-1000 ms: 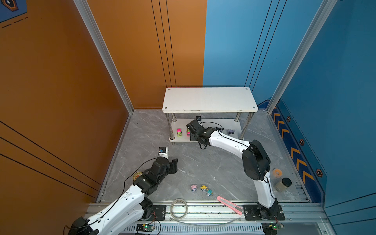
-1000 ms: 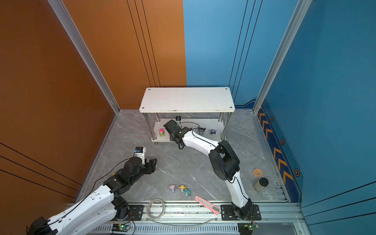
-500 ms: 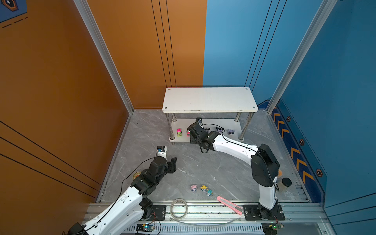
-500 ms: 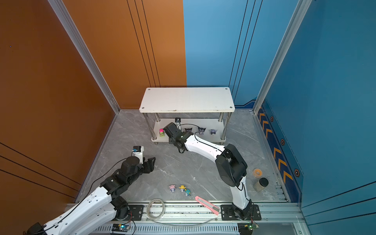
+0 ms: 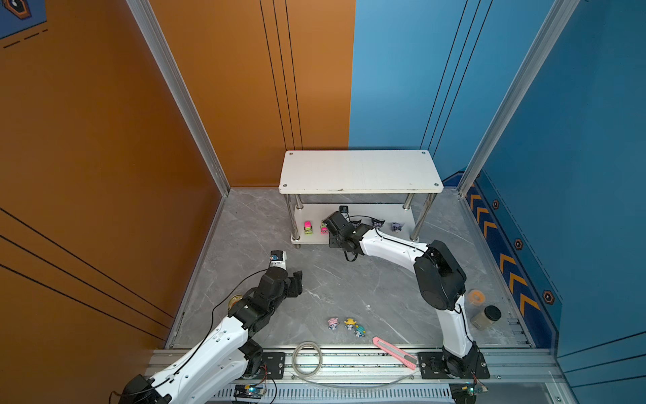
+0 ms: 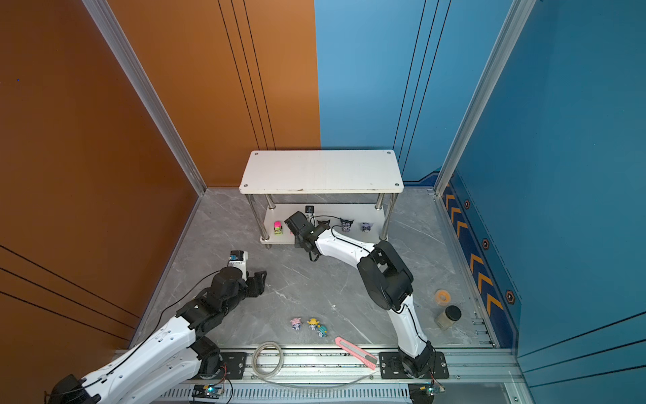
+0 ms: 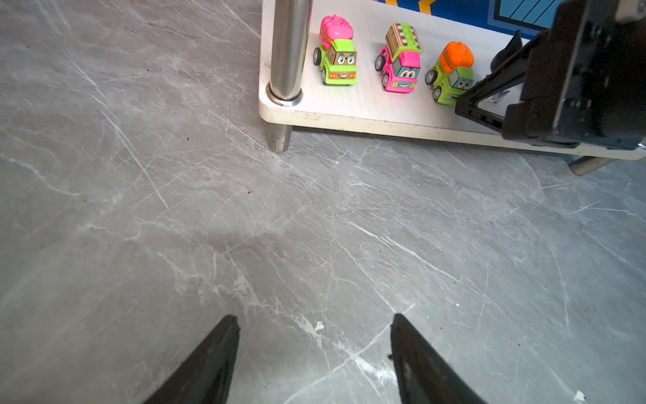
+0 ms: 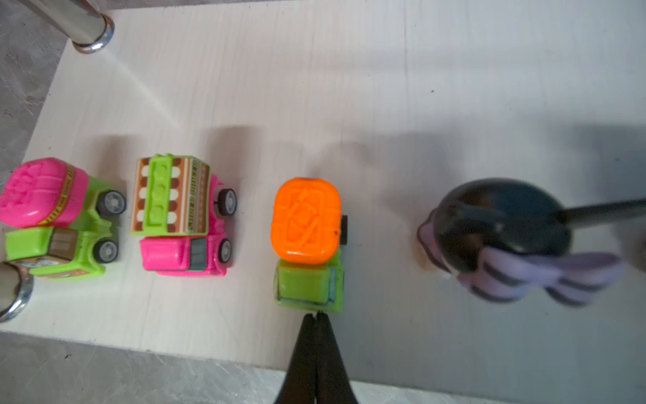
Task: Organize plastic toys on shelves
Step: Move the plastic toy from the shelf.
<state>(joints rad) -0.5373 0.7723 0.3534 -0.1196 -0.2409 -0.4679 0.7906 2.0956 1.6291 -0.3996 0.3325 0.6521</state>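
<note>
The shelves (image 5: 360, 171) stand at the back, two white boards on chrome legs. On the lower board (image 8: 349, 87) a pink-topped truck (image 8: 52, 220), a pink truck (image 8: 181, 217) and an orange-topped truck (image 8: 307, 241) stand in a row. A black-purple figurine (image 8: 507, 241) stands beside them, and others (image 6: 346, 224) (image 6: 366, 226) further along. My right gripper (image 8: 316, 314) is shut and empty, its tips at the orange truck's front. My left gripper (image 7: 313, 316) hangs open over bare floor. Three pastel figurines (image 5: 333, 323) (image 5: 349, 322) (image 5: 359, 330) lie on the floor near the front.
A pink utility knife (image 5: 394, 352) and a coil of clear tubing (image 5: 307, 357) lie on the front rail. A black-lidded jar (image 5: 486, 317) and an orange roll (image 5: 476, 297) stand at the right wall. The chrome shelf leg (image 7: 286, 52) stands beside the trucks.
My right gripper's jaws have closed with nothing between them, and its elbow swung out and back. The left arm has hardly moved.
</note>
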